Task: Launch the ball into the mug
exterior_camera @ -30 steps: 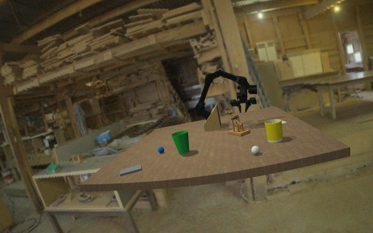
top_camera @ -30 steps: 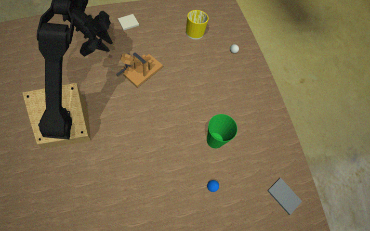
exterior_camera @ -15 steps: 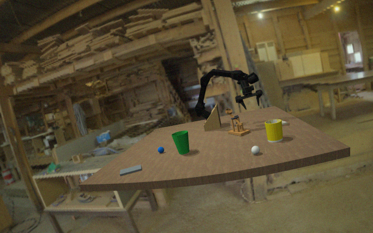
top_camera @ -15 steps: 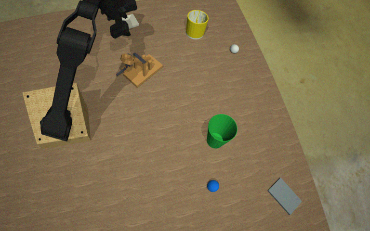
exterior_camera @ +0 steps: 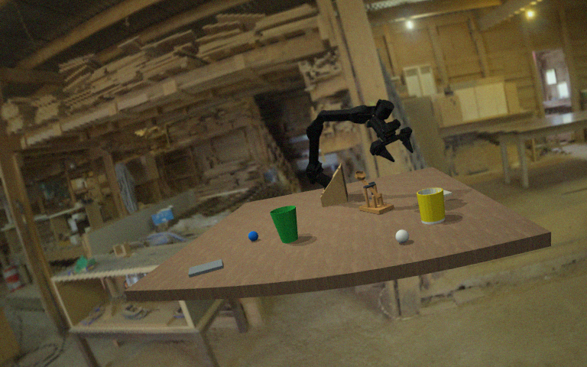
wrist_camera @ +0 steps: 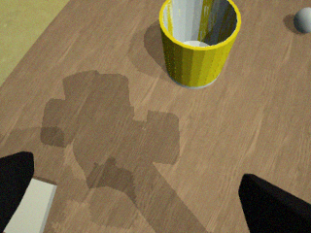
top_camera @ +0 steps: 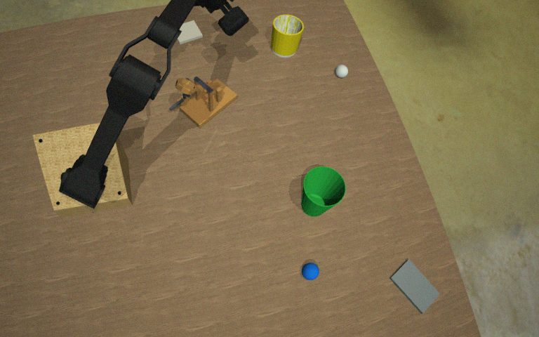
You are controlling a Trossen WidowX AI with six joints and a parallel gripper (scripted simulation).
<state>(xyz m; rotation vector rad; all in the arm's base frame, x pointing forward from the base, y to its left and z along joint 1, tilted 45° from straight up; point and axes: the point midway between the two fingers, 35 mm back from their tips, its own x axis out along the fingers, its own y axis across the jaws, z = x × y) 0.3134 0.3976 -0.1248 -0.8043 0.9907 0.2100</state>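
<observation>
The wooden catapult (top_camera: 201,114) (exterior_camera: 375,209) stands on the table, its arm raised; no ball shows in its cup (top_camera: 184,86) (exterior_camera: 360,175). The yellow mug (top_camera: 285,43) (exterior_camera: 431,207) (wrist_camera: 196,63) stands upright. The wrist view shows part of its white floor with no ball on it; the near part of the floor is hidden by the wall. My gripper (exterior_camera: 403,156) (wrist_camera: 139,174) is wide open and empty, high above the table behind the mug; the top view cuts part of it off. A blue ball (top_camera: 310,271) (exterior_camera: 253,235) and a white ball (top_camera: 341,71) (exterior_camera: 402,235) (wrist_camera: 303,21) lie on the table.
A green cup (top_camera: 314,206) (exterior_camera: 285,225) stands near the blue ball. A grey slab (top_camera: 414,286) (exterior_camera: 205,267) lies near the table's edge. A white tile (top_camera: 189,32) (wrist_camera: 31,209) lies behind the catapult. A wooden mounting block (top_camera: 71,147) (exterior_camera: 335,192) carries the arm.
</observation>
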